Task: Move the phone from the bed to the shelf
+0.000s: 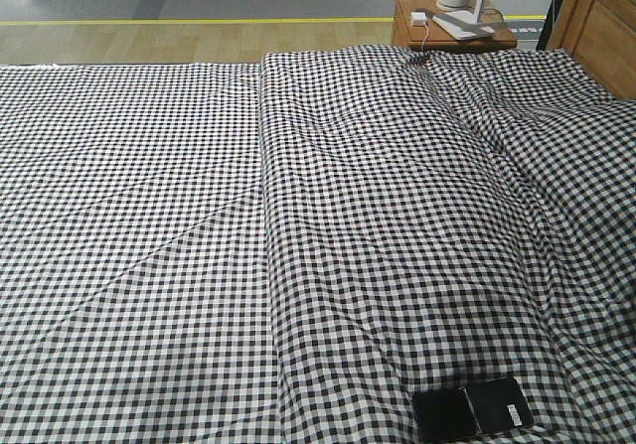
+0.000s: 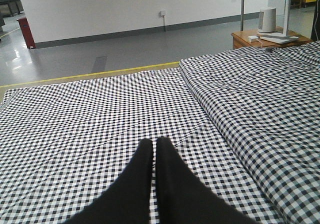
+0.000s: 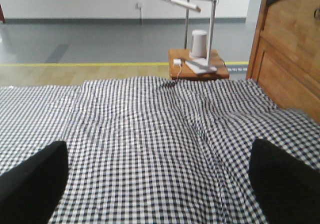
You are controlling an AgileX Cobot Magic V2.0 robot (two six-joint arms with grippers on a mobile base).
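You see the phone (image 1: 472, 411) lying flat on the bed (image 1: 298, 216), low right in your front view, your left gripper (image 2: 154, 143) fingers pressed together, your right gripper (image 3: 156, 154) fingers spread wide over the gingham

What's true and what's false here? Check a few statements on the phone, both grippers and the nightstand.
1. The phone lies on the bed. True.
2. The left gripper is open. False: its fingers are shut together, holding nothing.
3. The right gripper grips the phone. False: it is open and empty above the bed.
4. A desk lamp stands on the nightstand. True.
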